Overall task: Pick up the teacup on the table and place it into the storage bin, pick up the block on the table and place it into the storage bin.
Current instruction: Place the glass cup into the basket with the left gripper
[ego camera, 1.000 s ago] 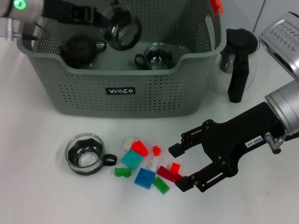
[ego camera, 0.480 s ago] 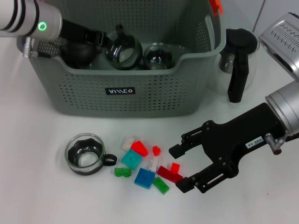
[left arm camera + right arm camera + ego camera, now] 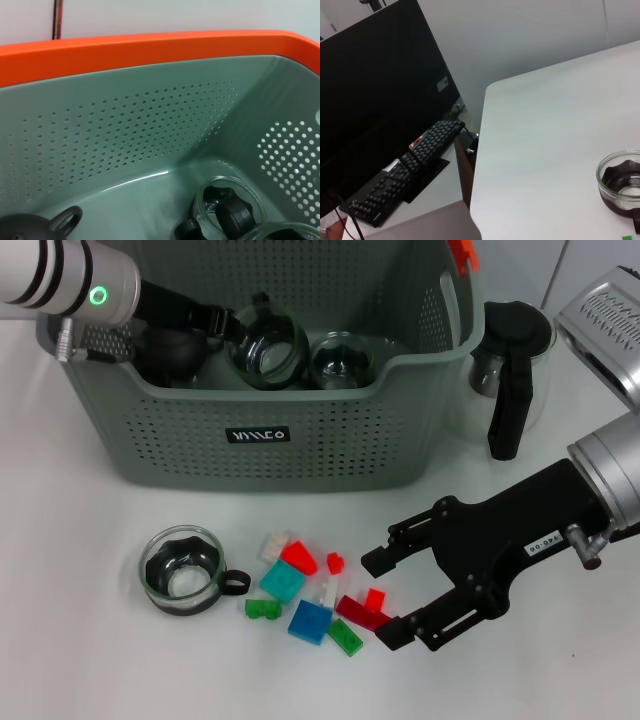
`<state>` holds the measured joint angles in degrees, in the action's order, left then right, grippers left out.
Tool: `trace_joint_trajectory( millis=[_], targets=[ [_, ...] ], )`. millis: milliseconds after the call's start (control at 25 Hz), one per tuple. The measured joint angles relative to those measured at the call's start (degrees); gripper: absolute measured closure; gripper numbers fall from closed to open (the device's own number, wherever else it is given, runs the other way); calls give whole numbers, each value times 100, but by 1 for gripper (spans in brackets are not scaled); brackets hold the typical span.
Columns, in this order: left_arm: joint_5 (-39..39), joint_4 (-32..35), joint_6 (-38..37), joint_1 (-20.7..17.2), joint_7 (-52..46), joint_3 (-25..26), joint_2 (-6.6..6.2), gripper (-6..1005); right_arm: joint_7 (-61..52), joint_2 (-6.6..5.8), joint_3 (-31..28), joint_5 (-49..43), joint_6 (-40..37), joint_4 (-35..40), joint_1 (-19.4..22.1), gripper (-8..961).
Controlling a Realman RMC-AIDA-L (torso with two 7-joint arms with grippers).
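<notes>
White table (image 3: 80, 660); your left gripper (image 3: 232, 324) pinched a cup (image 3: 268, 342) low inside the bin (image 3: 270, 455); right gripper (image 3: 385, 595) spread beside the blocks (image 3: 310, 620); a careless release risked knocking glass

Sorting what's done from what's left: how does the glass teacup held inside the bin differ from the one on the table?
The teacup in the left hand sits inside the storage bin, tilted with its mouth facing forward; the teacup on the table stands upright, mouth up, in front of the bin. The held cup is gripped at its rim; the table cup is untouched, its black handle pointing toward the blocks. Both are clear glass with dark fittings.
</notes>
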<state>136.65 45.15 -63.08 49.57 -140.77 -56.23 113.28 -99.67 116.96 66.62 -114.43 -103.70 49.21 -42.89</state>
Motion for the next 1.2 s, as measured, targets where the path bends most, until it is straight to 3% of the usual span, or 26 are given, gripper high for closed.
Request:
trace_joint_trajectory(
  millis=[480, 1200],
  targets=[
    [-23, 45, -14, 151, -12, 49, -37, 891, -8, -16, -8, 0, 8, 1, -5, 122],
    [-1, -91, 227, 222, 65, -11, 32, 887, -16, -16, -9, 0, 12, 0, -2, 122]
  ],
)
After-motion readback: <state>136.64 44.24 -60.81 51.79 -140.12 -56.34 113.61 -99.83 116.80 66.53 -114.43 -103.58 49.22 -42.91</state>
